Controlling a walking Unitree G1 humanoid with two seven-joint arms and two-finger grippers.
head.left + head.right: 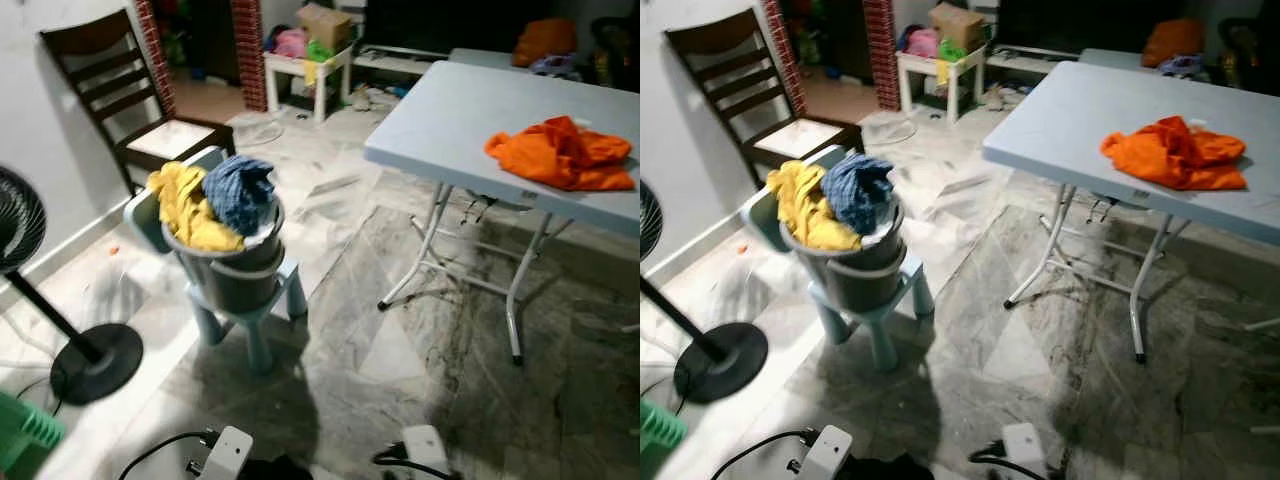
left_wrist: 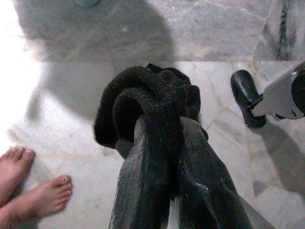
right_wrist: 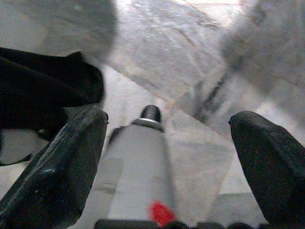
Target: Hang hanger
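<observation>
Left gripper (image 2: 164,138) clamped on a black cloth (image 2: 143,95) low above the near floor; right gripper (image 3: 167,138) spread apart, holding nothing. No hanger made out; rail or hook to hang on not made out either. Left arm the likelier one to act.

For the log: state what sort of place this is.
Probably a home living area with laundry under way: a bucket heaped with clothes on a stool, an orange garment on a folding table, and a wooden chair by the wall.

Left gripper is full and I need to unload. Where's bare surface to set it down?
The table is bare on its near-left half, left of the orange cloth. The floor between bucket and table legs is open. The bucket is piled full.
</observation>
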